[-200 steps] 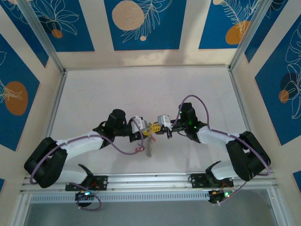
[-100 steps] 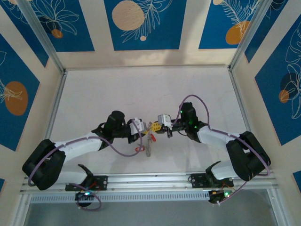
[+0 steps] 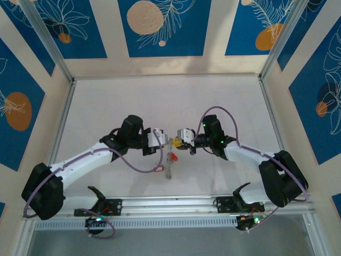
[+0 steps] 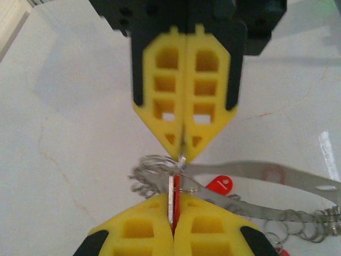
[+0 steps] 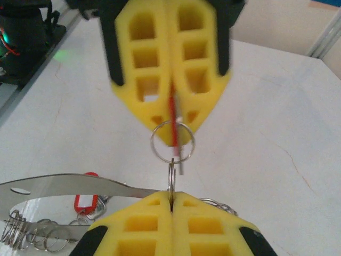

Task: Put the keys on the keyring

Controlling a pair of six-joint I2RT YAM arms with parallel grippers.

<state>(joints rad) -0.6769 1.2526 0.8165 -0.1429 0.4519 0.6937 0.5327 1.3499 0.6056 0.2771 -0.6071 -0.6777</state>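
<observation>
Nearest the arm bases, the loose end of the keyring (image 3: pixel 169 169) trails toward the near edge of the table (image 3: pixel 106 106), with a red tag (image 3: pixel 158 169) just beside it. I cannot tell whether that end rests on the surface or hangs clear of it. From the right wrist, the keyring's flat silvery band carries a bunch of wire loops (image 5: pixel 21 229) and a red-framed tag, so part of the load looks to be on it already. Farther up the band, above the middle of the table, the two grippers meet tip to tip. The right gripper (image 5: pixel 171 198) has its fingers pressed together, pinching the keyring at its upper end, and a small split ring (image 5: pixel 152 141) stands up from that pinch. Facing it, the left gripper (image 5: pixel 170 136) has its fingers closed on a key (image 5: pixel 173 117), seen edge-on with its red tag. The key's grey tip pokes down across or through the split ring. I judge the threading step to be under way rather than finished: the key has reached the ring, but the pictures do not settle whether it has caught on the wire. What remains is to work the key fully onto the ring and then let it go to hang with the rest. How many more keys are to follow I cannot tell.
</observation>
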